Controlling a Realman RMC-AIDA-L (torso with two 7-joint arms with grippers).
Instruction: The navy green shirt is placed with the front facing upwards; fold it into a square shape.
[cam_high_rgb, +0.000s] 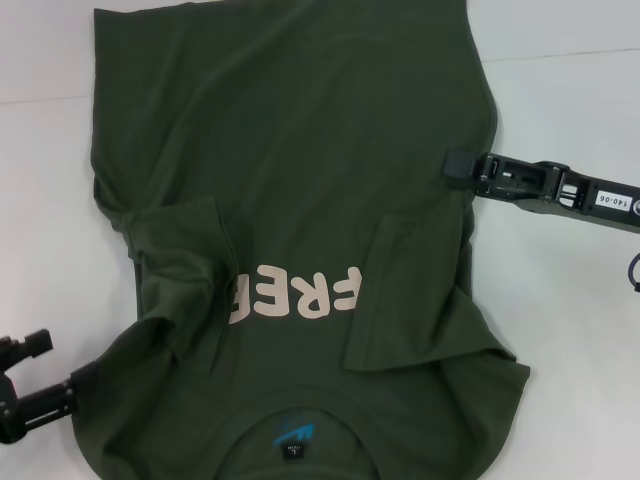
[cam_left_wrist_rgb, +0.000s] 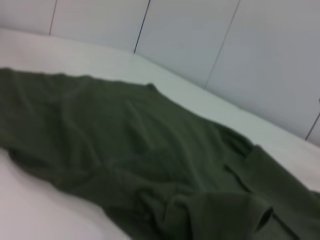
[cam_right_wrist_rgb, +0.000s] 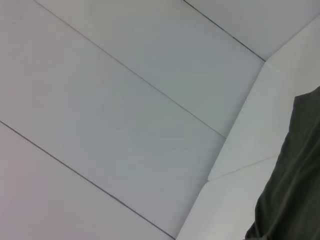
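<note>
We see the navy green shirt (cam_high_rgb: 300, 200) spread front-up on the white worktop (cam_high_rgb: 45, 120), collar nearest us, its pale "FREE" lettering (cam_high_rgb: 295, 295) showing and both sleeves turned in over the body. The right gripper (cam_high_rgb: 458, 163) reaches in from the side, its jaws open above the shirt's right edge midway along. The left gripper (cam_high_rgb: 82, 385) sits at the shirt's near left corner by the shoulder; its jaws stand open. Pale wall panels (cam_right_wrist_rgb: 125, 100) rise behind the worktop
</note>
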